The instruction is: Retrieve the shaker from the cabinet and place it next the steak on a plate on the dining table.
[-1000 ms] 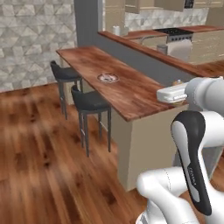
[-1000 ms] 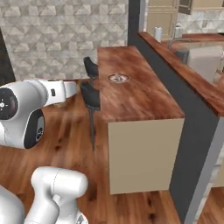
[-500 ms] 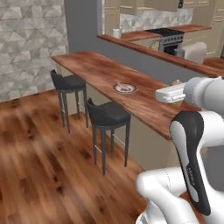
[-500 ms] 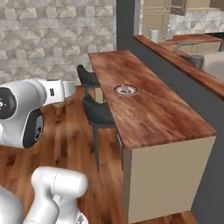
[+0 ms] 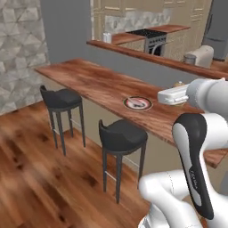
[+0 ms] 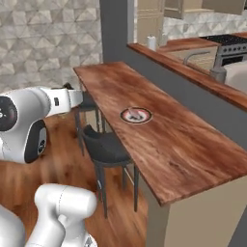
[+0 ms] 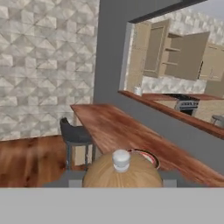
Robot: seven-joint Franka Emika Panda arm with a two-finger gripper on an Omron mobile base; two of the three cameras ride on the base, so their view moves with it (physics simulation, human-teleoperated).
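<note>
In the hand view the brown wooden shaker (image 7: 131, 173) with its pale knob sits low and centre, and my gripper (image 7: 121, 180) is shut on it. Beyond it lies the dark-rimmed plate (image 7: 148, 156) on the reddish-brown dining table (image 7: 109, 122). The plate (image 5: 137, 103) holds the pinkish steak (image 5: 136, 103) and lies mid-table (image 5: 89, 82), left of my white hand (image 5: 171, 95). From the right base view the plate (image 6: 136, 115) with the steak (image 6: 133, 114) rests on the table (image 6: 169, 144). The beige cabinet (image 7: 175, 54) stands open far behind.
Two black bar stools (image 5: 62, 99) (image 5: 122, 136) stand along the table's near side over the wood floor (image 5: 31, 169). A raised counter ledge (image 5: 147, 55) backs the table. A cream toaster (image 5: 199, 55) and a stove (image 5: 149, 35) sit behind it. A grey pillar (image 6: 116, 24) rises at the table's far end.
The base has driven, so both base views have shifted: the table and plate now look nearer and more central. The hand keeps its hold and its pose.
</note>
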